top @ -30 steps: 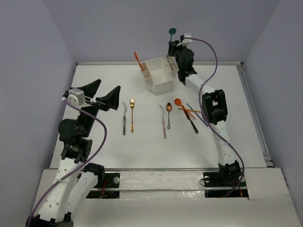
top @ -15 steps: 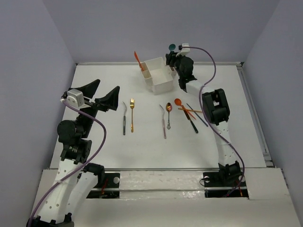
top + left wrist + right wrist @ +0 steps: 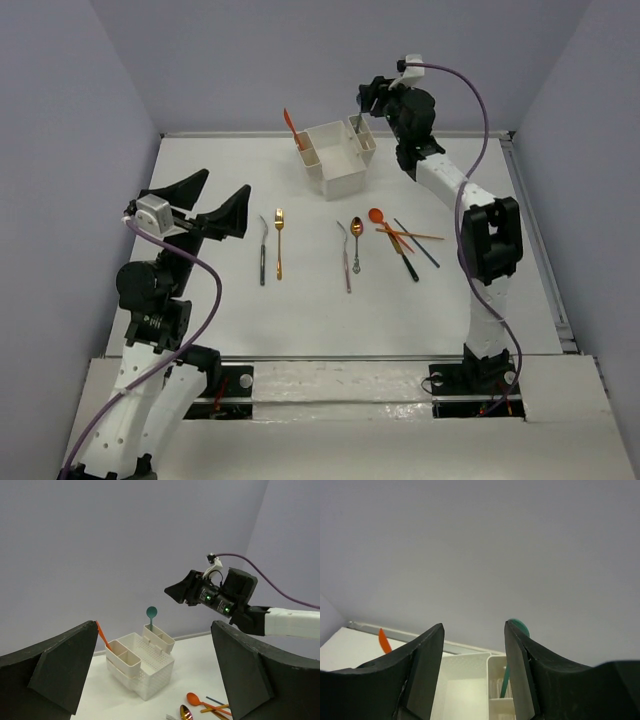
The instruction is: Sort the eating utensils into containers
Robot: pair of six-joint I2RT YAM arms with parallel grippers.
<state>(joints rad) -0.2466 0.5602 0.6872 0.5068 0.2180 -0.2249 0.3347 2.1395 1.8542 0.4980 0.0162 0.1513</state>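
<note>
Since a second before, the right claw had let go of the teal spoon and lifted up and back from the white box. Its fingers stood apart with nothing between them, high above the box's far right corner. The teal spoon stood upright, bowl up, in the narrow compartment on the box's right side. An orange utensil leaned out of the narrow compartment on the left side, and the large square compartment held nothing that could be seen.

The left claw hung over the left part of the tabletop, its fingers spread wide and holding nothing.

The other pieces lay on the tabletop in a loose row, nearer the arms than the box. A black-handled fork and a gold fork lay side by side just right of the left claw. Toward the middle lay a purple-handled piece beside a gold spoon. Farther right, an orange spoon and a black piece lay in a small crossed cluster with some thin sticks.
</note>
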